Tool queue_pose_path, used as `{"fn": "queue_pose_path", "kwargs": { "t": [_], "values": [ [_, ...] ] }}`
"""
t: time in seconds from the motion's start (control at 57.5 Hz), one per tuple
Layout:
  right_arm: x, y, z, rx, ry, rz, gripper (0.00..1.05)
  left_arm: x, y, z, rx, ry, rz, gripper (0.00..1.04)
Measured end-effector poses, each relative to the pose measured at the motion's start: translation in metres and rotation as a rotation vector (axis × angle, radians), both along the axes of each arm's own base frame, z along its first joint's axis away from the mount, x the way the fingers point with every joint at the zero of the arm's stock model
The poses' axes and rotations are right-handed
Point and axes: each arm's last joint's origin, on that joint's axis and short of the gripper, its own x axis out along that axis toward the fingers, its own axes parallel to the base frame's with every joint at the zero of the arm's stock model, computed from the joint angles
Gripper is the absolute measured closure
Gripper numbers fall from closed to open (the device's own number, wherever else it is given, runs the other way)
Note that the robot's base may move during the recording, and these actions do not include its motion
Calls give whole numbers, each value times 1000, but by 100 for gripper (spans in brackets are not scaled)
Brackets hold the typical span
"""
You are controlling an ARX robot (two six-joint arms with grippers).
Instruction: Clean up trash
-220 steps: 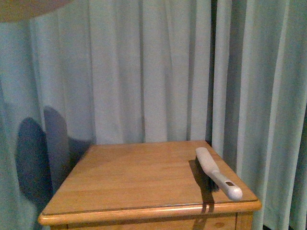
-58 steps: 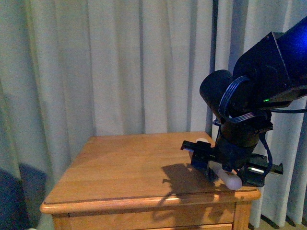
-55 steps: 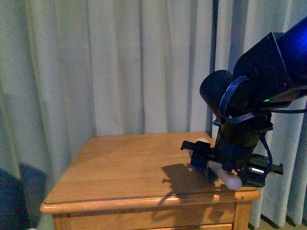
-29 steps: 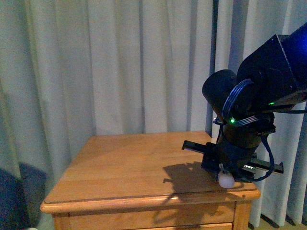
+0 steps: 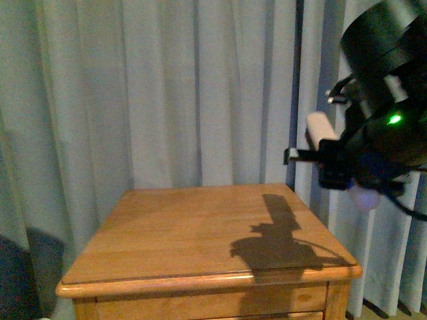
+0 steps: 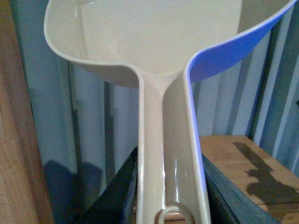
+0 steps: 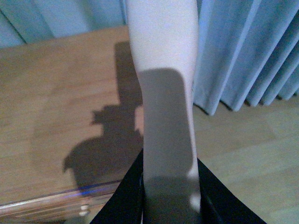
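Right hand (image 5: 337,168) hides most of the brush (image 5: 319,128) (dustpan (image 6: 154,42) rim cropped).

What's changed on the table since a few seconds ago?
The right gripper closed on the brush that lay by the table's right edge and lifted it up, clear of the top. The table and curtain look unchanged. The left gripper holds the dustpan.

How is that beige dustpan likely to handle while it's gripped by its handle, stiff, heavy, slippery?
Probably stiff: the glossy moulded dustpan holds its shape out beyond the left gripper. Likely light for its size; the walls look thin. Maybe slippery: the handle is smooth and shiny where the fingers clamp it.
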Motion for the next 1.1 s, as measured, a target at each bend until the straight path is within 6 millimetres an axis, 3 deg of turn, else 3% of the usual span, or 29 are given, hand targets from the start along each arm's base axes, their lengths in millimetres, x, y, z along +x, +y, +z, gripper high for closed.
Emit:
{"fn": "queue_pose_path", "kwargs": {
  "t": [0.243, 0.504, 0.661, 1.096],
  "values": [
    [-85, -42, 12, -54, -180, -59, 84, 0, 0, 0, 0, 0, 0, 76],
    [-150, -68, 20, -53, -303, -133, 84, 0, 0, 0, 0, 0, 0, 76],
    [-162, -73, 22, -56, -319, -148, 84, 0, 0, 0, 0, 0, 0, 76],
    [-162, -72, 20, -64, -312, -140, 84, 0, 0, 0, -3, 0, 7, 76]
  ]
}}
